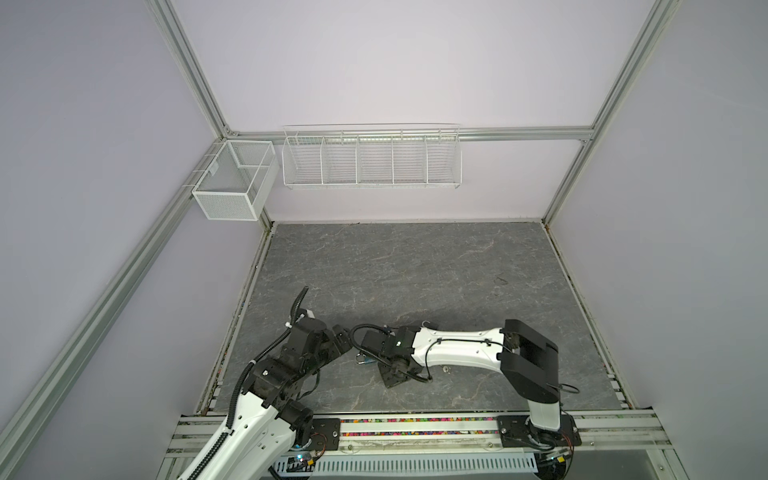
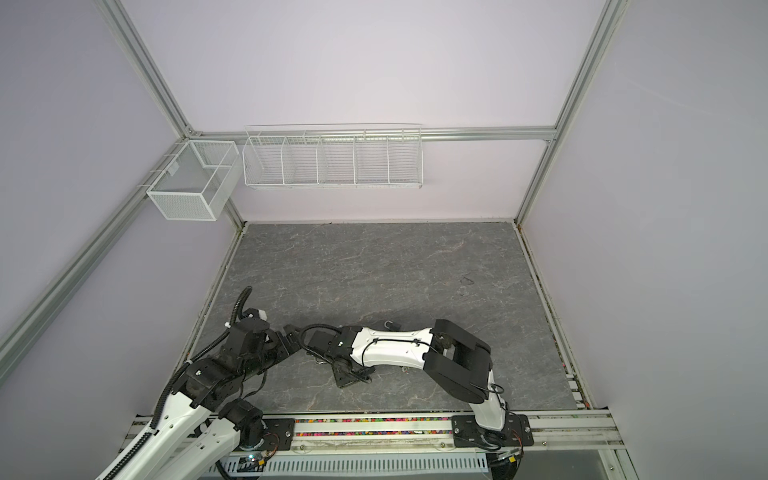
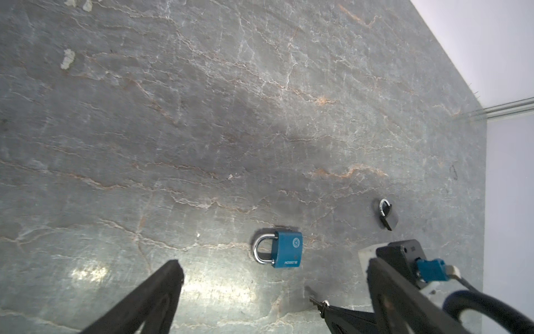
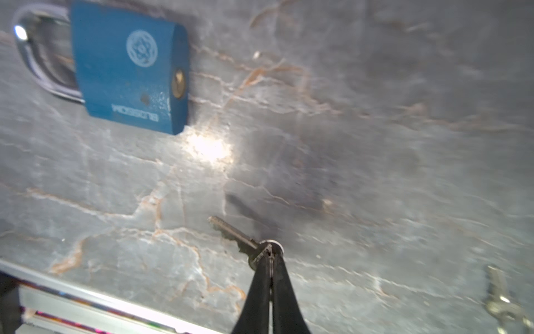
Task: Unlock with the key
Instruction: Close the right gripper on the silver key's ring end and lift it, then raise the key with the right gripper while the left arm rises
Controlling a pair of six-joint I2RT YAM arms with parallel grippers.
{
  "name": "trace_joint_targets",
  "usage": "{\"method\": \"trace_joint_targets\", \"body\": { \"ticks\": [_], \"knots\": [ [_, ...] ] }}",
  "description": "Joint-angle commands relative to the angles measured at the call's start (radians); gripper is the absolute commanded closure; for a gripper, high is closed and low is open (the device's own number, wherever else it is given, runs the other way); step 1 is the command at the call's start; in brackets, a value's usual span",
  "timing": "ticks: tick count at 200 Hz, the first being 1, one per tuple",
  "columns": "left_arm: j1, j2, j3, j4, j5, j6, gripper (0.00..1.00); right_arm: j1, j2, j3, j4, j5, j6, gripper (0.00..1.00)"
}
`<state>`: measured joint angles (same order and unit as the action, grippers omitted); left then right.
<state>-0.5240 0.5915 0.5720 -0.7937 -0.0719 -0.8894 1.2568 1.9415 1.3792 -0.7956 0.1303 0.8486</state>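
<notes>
A: Padlock [image 3: 287, 248] position?
B: Flat on desk [image 3: 202, 115], front, left of centre. Key [image 4: 231, 234] in right claw [image 4: 270, 251], near its keyway end.
A: Others?
B: Second padlock [image 3: 387, 215] behind it, to the right. Spare keys [image 4: 502, 300] on desk, farther right.

Left gripper [image 3: 273, 264] spread wide — right gripper [image 4: 270, 256] pinched together.

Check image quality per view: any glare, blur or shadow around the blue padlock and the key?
Right wrist view: bright glare spot on the table beside the blue padlock; motion smear elsewhere, spare keys blurred; key in the right claw readable, casting a shadow. Left wrist view: sharp, mild glare, broad shadow mid-table. Both top views: even light, padlock mostly hidden under the right arm.
</notes>
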Motion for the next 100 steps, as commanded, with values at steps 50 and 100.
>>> {"method": "trace_joint_targets", "body": {
  "ticks": [50,100],
  "knots": [
    [-0.004,0.024,0.133,0.069,0.062,-0.069,0.00,-0.064,-0.263,-0.089,-0.004,0.182,-0.033,0.93],
    [-0.006,0.137,0.150,0.371,0.178,-0.130,0.05,-0.169,-0.411,-0.113,0.035,0.236,-0.176,0.94]
  ]
}}
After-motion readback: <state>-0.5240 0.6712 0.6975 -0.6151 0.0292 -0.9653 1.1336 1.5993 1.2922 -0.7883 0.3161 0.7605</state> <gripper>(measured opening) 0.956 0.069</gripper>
